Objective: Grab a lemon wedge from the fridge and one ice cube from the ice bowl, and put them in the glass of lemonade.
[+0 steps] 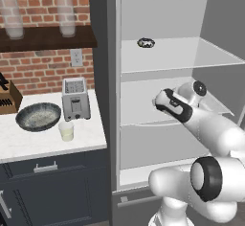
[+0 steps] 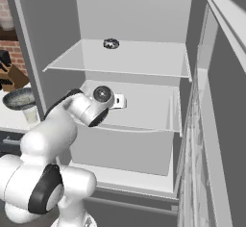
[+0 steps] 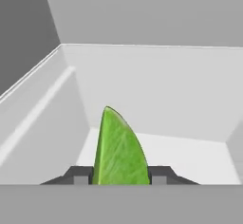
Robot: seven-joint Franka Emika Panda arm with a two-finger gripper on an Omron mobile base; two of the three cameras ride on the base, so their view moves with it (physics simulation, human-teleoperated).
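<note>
**Wedge in the grip, inside the fridge**

The lemon wedge (image 3: pixel 119 149) stands point-up between the two dark fingertips of the end effector (image 3: pixel 120 174), which is closed on it; the tips flank its broad base on either side, so the wedge is pinched across its flat faces, probably because that is the narrowest and steadiest way to hold so small a piece. Behind it the hand view looks into a white-walled compartment, and the base views place the hand deep in the middle level of the fridge (image 1: pixel 162 14), above the drawer front and below the upper shelf. Whether the wedge is lifted clear of the surface under it cannot be told.

On the upper shelf a small dark ring-shaped thing (image 1: pixel 146 42) lies apart from the hand and has no part in the job.

Further out, to the left of the open fridge, the bench (image 1: pixel 28 141) carries the glass of lemonade (image 1: pixel 66 130) near its front edge, just in front of the ice bowl (image 1: pixel 38 116) and the toaster (image 1: pixel 75 98). Bowl and glass sit close together, which should keep the later ice-cube transfer short. A knife block (image 1: pixel 8 98) stands at the far left, and two tall glasses (image 1: pixel 67 16) rest on the wall shelf above.

As a judgement, the fetch step is at its grasp; the wedge must next be backed out of the fridge and carried left to the glass.
</note>
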